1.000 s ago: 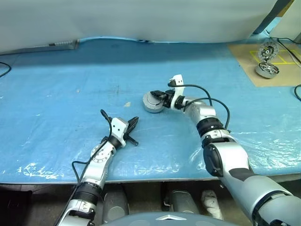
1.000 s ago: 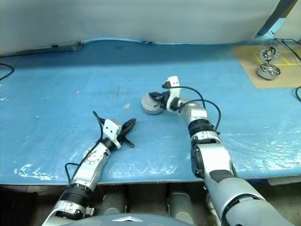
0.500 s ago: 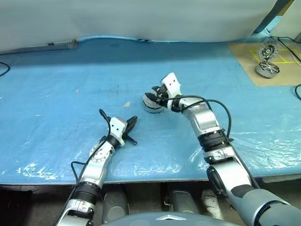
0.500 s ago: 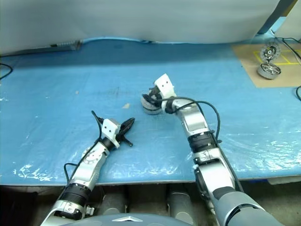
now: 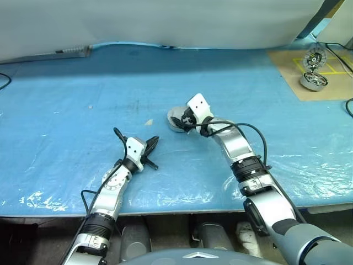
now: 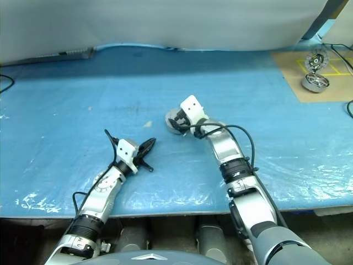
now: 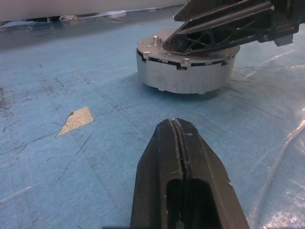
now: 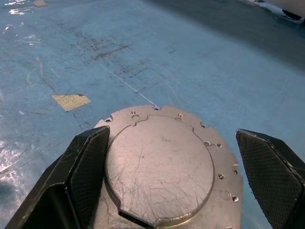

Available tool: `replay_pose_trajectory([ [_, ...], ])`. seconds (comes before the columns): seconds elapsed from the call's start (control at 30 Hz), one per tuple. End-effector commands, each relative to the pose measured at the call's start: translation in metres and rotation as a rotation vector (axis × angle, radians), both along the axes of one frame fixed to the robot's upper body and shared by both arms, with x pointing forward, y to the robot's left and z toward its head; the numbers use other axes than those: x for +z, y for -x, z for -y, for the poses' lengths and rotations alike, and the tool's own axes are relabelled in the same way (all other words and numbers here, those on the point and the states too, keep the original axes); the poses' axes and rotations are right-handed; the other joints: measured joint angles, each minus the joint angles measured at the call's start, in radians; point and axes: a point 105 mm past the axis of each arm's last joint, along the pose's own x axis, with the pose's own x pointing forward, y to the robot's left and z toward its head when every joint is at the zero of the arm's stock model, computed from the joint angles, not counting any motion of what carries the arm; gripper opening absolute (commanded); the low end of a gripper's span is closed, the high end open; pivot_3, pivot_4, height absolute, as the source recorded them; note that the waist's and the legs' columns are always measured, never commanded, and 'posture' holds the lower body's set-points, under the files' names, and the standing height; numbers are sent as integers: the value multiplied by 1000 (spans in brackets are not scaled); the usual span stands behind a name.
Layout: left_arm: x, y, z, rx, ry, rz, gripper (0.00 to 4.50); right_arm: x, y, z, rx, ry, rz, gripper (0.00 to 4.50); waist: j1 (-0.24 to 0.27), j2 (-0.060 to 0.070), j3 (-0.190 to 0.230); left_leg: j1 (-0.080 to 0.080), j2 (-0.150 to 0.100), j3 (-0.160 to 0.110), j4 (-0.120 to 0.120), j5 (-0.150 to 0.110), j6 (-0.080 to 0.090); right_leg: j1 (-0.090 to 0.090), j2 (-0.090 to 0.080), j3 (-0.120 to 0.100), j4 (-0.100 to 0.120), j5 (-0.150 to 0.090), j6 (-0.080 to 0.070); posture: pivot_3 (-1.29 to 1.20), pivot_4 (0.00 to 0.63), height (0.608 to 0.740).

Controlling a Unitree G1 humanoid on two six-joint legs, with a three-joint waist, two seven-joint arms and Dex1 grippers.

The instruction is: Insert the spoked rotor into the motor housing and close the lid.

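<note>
Straddling the round silver-grey metal lid point(image 8: 159, 164) with its black jaws spread wide and gripping nothing, the right gripper point(image 8: 171, 181) hovers just above the centre of the head-camera frame, one jaw showing on each side of the disc in its wrist view. That lid sits flush on the squat silver cylindrical motor housing point(image 7: 186, 69), which stands on the blue plastic-covered table point(image 5: 66, 99); the spoked rotor cannot be seen and is presumably inside. Lower and left of centre, the left gripper point(image 5: 152, 147) points toward the housing with its jaws pressed shut on nothing, well apart from it. By its look the closed unit is stiff, fairly heavy machined metal, smooth and likely slippery on the flat scratched top, so the sensible hold is across the side wall or the rim, where notches and small screw heads give some purchase. One closed housing with one lid stands here, two more motor parts point(image 5: 313, 81) rest on a brown cardboard sheet point(image 5: 287, 66) at upper right, and one tan paper scrap point(image 7: 76, 120) lies nearby.
</note>
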Motion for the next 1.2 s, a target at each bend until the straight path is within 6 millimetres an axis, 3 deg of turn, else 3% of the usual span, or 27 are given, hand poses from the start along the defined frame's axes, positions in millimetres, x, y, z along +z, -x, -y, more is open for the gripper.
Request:
replay_pose_trajectory([
  [0.03,4,1,-4,6,2,16,0,0,1,-3,7,-16,6,4456,0,0,0,0,0,0,0,0,0,0,0,0,0,0,0,0,150,740],
  [0.13,4,1,-4,7,1,15,0,-8,3,-4,8,-19,-19,4292,0,0,0,0,0,0,0,0,0,0,0,0,0,0,0,0,150,740],
  [0.3,2,2,-4,10,-1,11,0,-16,5,-4,-3,-21,-43,2947,0,0,0,1,0,0,0,0,0,1,0,0,0,0,0,0,150,740],
  [0.67,2,3,-4,12,0,8,0,-24,1,4,-70,-28,-84,2950,0,0,0,3,0,0,0,0,0,3,0,0,0,0,0,0,150,740],
  [1.2,0,4,-4,15,5,-4,0,-32,1,0,-81,68,-87,2950,-1,0,0,11,-2,0,-4,0,0,9,0,2,-2,-1,1,0,150,740],
])
